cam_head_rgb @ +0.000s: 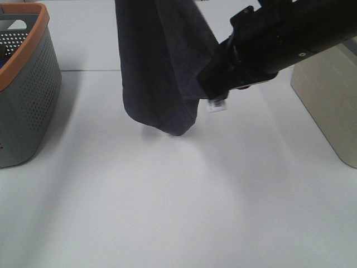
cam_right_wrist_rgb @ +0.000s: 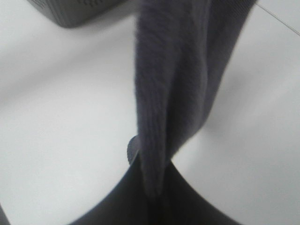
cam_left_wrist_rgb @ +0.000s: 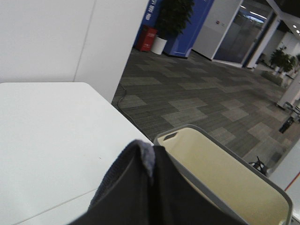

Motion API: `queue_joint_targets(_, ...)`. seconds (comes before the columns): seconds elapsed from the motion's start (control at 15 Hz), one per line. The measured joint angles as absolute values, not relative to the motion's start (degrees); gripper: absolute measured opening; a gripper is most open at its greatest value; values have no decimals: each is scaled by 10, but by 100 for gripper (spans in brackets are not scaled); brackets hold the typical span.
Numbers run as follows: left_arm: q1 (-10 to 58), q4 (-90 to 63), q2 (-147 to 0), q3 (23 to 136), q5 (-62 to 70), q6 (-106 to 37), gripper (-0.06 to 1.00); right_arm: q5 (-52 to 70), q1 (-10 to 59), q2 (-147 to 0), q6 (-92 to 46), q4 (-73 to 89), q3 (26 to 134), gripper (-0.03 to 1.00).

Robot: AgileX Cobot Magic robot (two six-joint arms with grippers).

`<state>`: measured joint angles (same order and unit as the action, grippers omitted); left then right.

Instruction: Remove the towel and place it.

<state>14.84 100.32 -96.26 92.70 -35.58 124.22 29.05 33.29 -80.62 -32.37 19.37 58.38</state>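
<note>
While left tool and right tool clamp hanging towel, grey basket, beige basket flank it.

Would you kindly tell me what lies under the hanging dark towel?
Only bare white table and a faint shadow show beneath the dark navy-grey terry towel; the tabletop strip behind its folds is hidden.

Exterior high: above, looking down on white table. Wrist views: close against hanging towel, shared with overhead.
</note>
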Motion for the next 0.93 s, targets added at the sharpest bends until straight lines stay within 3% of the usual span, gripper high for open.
queue_joint_targets(0.13, 128, 1003, -956, 896, -352, 1254, 0, 381, 333, -799, -194, -16, 634, 2)
queue_joint_targets(0.4, 128, 998, -921, 779, -285, 1255, 0, 469, 333, -799, -146, -193, 716, 2)
queue_joint_targets(0.6, 126, 991, -910, 733, -269, 1255, 0, 441, 306, -806, -87, -274, 762, 2)
queue_joint_targets(0.73, 129, 983, -910, 730, -260, 1255, 0, 383, 258, -818, -41, -267, 771, 2)
queue_joint_targets(0.93, 132, 968, -928, 730, -198, 1236, 0, 305, 239, -871, -59, -244, 772, 2)
